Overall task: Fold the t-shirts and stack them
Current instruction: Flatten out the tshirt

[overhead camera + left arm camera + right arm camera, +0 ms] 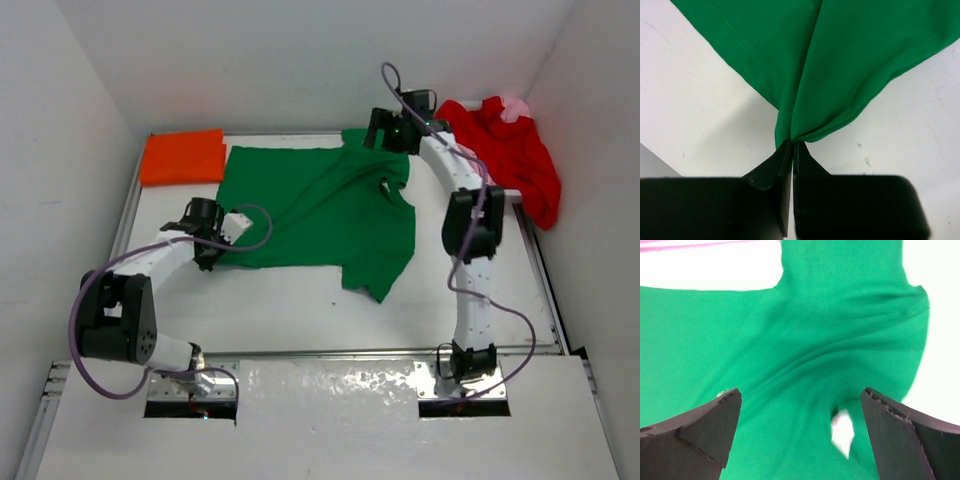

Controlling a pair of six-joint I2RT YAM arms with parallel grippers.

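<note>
A green t-shirt [320, 205] lies spread on the white table, its collar toward the back right. My left gripper [210, 256] is shut on the shirt's near left corner; in the left wrist view the cloth [840, 60] bunches into the closed fingertips [791, 143]. My right gripper [385, 140] hovers open over the collar end. Its wrist view shows wrinkled green cloth [790, 340] and a white tag [842, 432] between the spread fingers [800, 396], with nothing held. An orange t-shirt [182, 157] lies folded at the back left. A red t-shirt [510, 155] is heaped at the back right, a bit of light pink t-shirt [515, 108] behind it.
White walls close in the table on the left, back and right. A raised metal rail [330, 352] runs along the near edge in front of the arm bases. The red heap hangs over the right-hand rail [535, 260].
</note>
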